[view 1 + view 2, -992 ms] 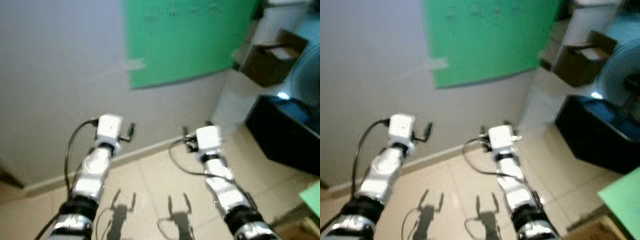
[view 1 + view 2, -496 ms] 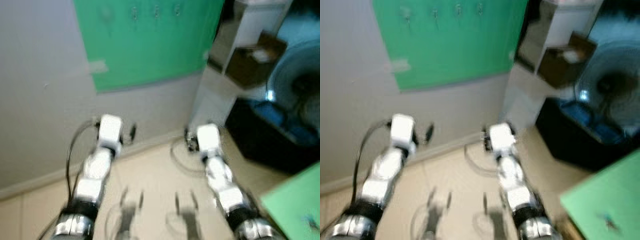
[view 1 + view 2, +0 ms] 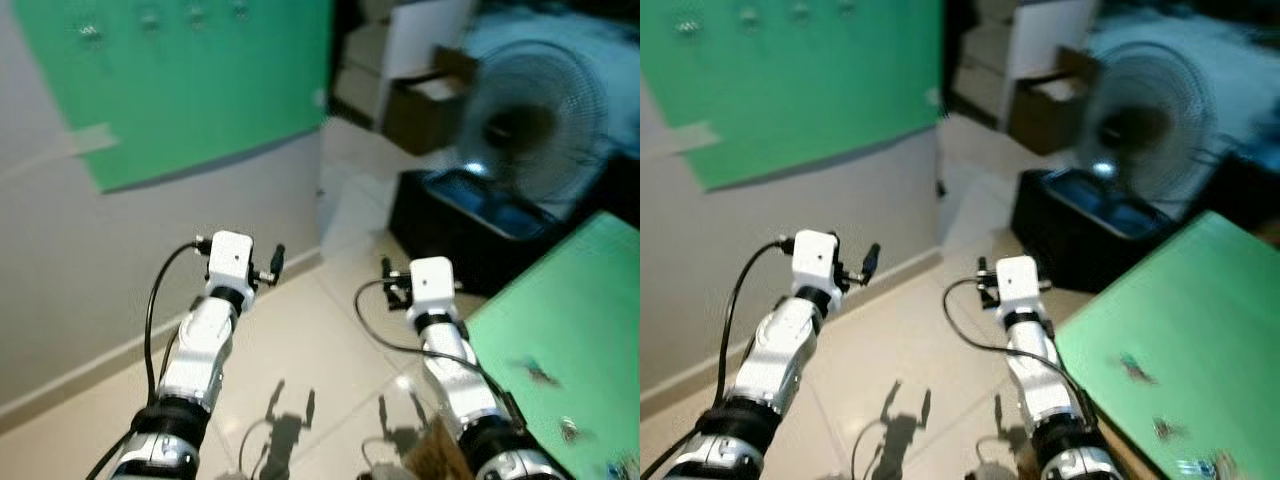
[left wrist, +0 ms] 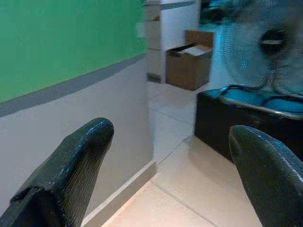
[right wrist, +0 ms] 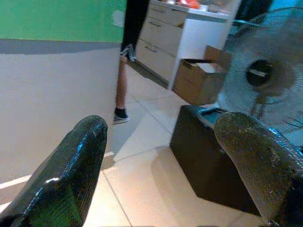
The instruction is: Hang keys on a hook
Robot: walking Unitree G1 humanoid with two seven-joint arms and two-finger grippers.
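Keys (image 3: 540, 373) seem to lie as small dark blurs on the green bench (image 3: 590, 300) at lower right, newly swung into frame as the camera turned right; the green board (image 3: 180, 80) slid to upper left. So the fetch comes first. Counted: four blurred hooks (image 3: 150, 18), two or three key-like bits, one fan (image 3: 535, 115). Left gripper (image 4: 165, 156) and right gripper (image 5: 161, 156) both gape wide, empty.
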